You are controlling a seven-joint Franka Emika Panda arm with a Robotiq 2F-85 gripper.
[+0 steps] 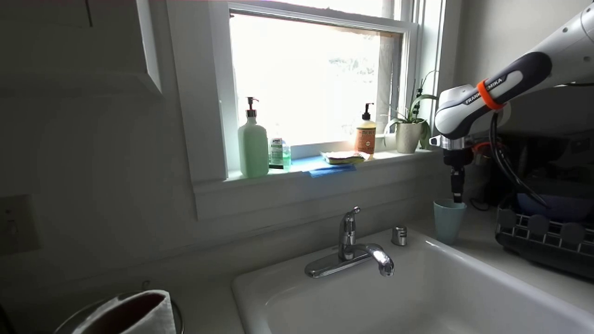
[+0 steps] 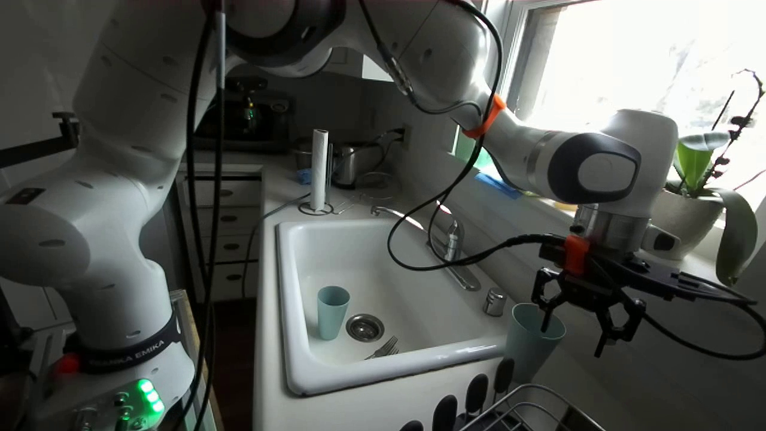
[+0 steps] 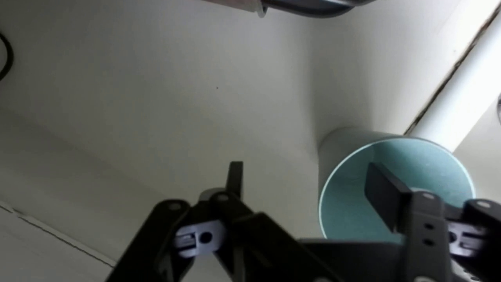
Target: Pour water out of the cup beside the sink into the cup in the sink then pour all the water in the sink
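A pale teal cup stands upright on the counter beside the white sink, seen in both exterior views. My gripper hangs over it, open, jaws wide apart and pointing down. In the wrist view one of the fingers reaches into the mouth of this cup, while its opposite stays outside over the counter. The near cup wall lies between them, apparently untouched. Inside the sink, a similar teal cup is upright. I cannot tell whether water is in either cup.
The drain and a fork lie near the sink cup. A chrome faucet and a small chrome cap rise at the back rim. A dish rack stands near the counter cup, and a potted plant sits on the sill.
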